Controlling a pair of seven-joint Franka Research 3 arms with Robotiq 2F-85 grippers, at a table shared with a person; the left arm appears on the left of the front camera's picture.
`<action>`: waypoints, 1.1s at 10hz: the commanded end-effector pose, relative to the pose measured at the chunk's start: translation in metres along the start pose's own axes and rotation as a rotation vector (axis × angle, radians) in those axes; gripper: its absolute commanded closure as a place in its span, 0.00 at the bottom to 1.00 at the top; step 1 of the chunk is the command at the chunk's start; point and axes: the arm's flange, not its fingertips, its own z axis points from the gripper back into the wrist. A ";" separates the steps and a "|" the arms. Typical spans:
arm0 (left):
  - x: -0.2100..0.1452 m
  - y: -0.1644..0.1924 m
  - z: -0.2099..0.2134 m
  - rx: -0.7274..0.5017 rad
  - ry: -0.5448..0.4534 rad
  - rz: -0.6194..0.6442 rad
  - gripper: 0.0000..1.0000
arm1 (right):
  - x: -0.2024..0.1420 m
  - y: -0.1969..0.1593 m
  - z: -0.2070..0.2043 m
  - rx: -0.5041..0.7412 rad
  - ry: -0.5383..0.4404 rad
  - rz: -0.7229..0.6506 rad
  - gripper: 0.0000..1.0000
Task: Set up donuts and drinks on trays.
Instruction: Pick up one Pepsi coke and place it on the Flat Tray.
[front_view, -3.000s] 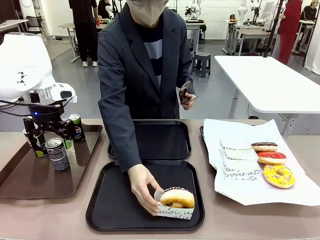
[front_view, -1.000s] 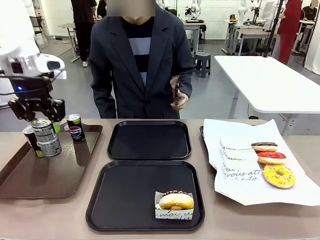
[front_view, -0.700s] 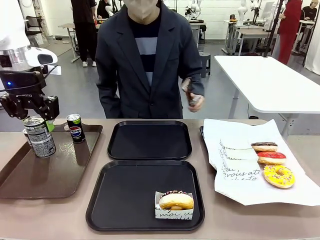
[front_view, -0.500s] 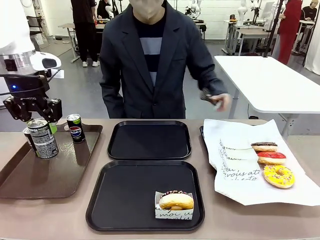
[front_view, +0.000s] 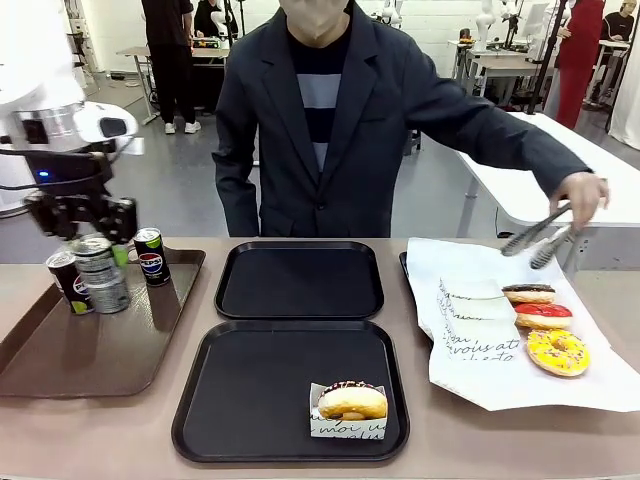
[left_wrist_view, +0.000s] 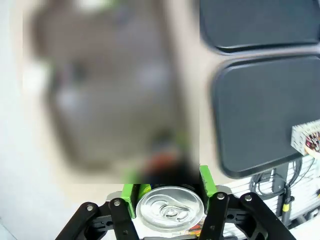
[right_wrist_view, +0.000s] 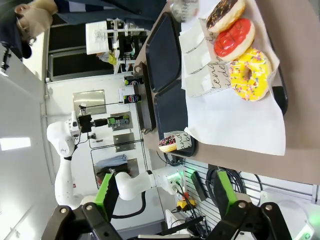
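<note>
The left gripper (front_view: 88, 230) pinches a slim grey-silver can (front_view: 103, 277) just under its silver top, over the brown tray (front_view: 60, 360). The right gripper (right_wrist_view: 165, 197) is spread around nothing. There are three cans, counting the Pepsi can (front_view: 151, 257) and dark can (front_view: 66, 282), two black trays (front_view: 300, 285), and four donuts: a sleeved golden donut (front_view: 352, 400) on the near tray (front_view: 250, 390), plus a chocolate donut (front_view: 528, 293), red donut (front_view: 543, 316) and yellow donut (front_view: 558, 351) on white paper (front_view: 470, 370).

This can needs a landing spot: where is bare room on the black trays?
For the grey can in the left claw: the far black tray is all bare. The near black tray is free except its near right corner, where the sleeved donut sits. Crowded: the paper at right, with three donuts and the person's tongs above.
</note>
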 end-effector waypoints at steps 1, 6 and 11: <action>-0.007 -0.066 -0.002 -0.016 -0.081 -0.133 0.42 | 0.000 0.000 -0.001 0.031 -0.016 0.014 0.00; -0.010 -0.173 -0.045 0.004 -0.014 -0.336 0.42 | 0.000 0.000 -0.001 0.031 -0.016 0.014 0.00; -0.008 -0.193 -0.084 -0.075 0.004 -0.434 0.42 | 0.000 0.000 -0.001 0.031 -0.016 0.014 0.00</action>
